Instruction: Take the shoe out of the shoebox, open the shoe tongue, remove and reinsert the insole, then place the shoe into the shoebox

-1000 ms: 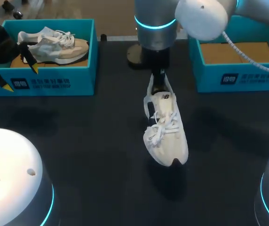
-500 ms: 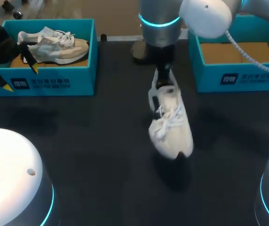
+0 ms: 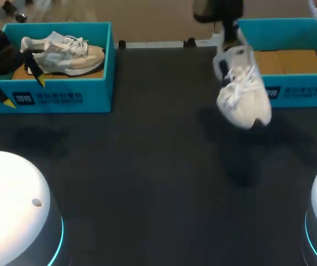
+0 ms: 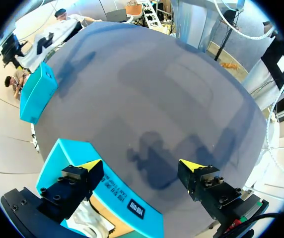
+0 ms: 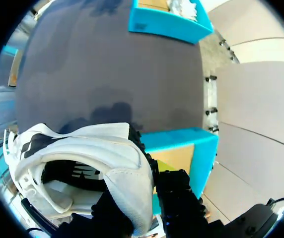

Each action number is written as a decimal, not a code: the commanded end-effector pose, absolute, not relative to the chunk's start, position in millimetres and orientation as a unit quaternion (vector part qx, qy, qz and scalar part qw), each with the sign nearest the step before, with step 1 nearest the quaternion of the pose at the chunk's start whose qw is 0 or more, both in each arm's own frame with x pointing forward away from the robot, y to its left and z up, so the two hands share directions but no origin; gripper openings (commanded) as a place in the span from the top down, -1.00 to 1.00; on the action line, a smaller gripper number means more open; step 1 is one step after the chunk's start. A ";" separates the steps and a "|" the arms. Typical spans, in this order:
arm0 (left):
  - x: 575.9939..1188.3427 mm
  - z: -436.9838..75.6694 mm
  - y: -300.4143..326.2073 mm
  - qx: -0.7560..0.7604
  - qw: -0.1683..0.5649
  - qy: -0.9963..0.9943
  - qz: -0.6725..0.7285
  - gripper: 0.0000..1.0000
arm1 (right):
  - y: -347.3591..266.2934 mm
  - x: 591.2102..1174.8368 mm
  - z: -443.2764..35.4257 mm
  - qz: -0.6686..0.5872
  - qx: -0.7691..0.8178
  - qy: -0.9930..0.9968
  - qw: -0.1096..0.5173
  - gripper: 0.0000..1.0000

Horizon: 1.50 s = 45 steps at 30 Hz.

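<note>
A white lace-up shoe (image 3: pixel 241 91) hangs toe-down in the air in front of the right teal shoebox (image 3: pixel 300 91). My right gripper (image 3: pixel 229 33) is shut on its heel collar. In the right wrist view the shoe (image 5: pixel 82 153) fills the space by the dark fingers (image 5: pixel 177 196), one of whose yellow tips shows beside the heel; the right shoebox (image 5: pixel 181 141) lies just beyond. My left gripper (image 3: pixel 22 91) stands open at the front left corner of the left shoebox (image 3: pixel 59 97), nothing between its fingers. Its yellow tips (image 4: pixel 90 165) straddle that box's wall (image 4: pixel 100 186).
The left shoebox holds a second, grey and beige shoe (image 3: pixel 64 52). The right shoebox shows a bare cardboard floor (image 3: pixel 286 60). The dark table (image 3: pixel 147 166) spreads between the two boxes. The white arm bases (image 3: pixel 14 210) sit at the near corners.
My right arm has carried the shoe up and away from the table's middle, far and to the right, up to the right shoebox. The left arm has not moved.
</note>
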State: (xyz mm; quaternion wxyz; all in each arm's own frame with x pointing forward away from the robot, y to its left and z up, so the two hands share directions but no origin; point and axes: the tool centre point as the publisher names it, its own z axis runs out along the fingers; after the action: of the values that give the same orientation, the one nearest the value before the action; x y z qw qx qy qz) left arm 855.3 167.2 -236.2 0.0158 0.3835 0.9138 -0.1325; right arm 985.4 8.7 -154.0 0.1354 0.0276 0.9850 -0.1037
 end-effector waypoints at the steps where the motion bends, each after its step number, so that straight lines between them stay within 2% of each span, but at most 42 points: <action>1: 854.7 -236.2 167.3 0.384 0.016 0.914 -0.131 -1.00 | -8.8 989.2 -126.5 -0.108 0.023 0.985 0.136 1.00; 5: 854.7 -236.2 167.3 0.384 0.016 0.914 -0.131 -1.00 | -29.1 1009.9 -117.7 -0.109 0.012 0.985 0.134 1.00; 20: 854.7 -236.2 167.3 0.384 0.016 0.914 -0.131 -1.00 | -29.1 1009.9 -117.7 -0.109 0.012 0.985 0.134 1.00; 24: 854.7 -236.2 167.3 0.384 0.016 0.914 -0.131 -1.00 | -48.8 1050.1 -117.1 -0.136 0.054 0.981 0.131 1.00; 33: 854.7 -236.2 167.3 0.384 0.016 0.914 -0.131 -1.00 | -88.0 1118.2 -120.9 -0.138 0.044 0.978 0.148 1.00; 45: 854.7 -236.2 167.3 0.384 0.016 0.914 -0.131 -1.00 | -136.6 1162.9 -116.8 -0.138 0.031 0.977 0.157 1.00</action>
State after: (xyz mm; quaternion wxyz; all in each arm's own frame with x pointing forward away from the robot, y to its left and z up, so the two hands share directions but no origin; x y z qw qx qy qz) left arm 855.3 167.0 -236.2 0.0158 0.3836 0.9138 -0.1325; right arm 1157.6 -134.5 -118.8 0.1634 0.0308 0.9760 -0.1408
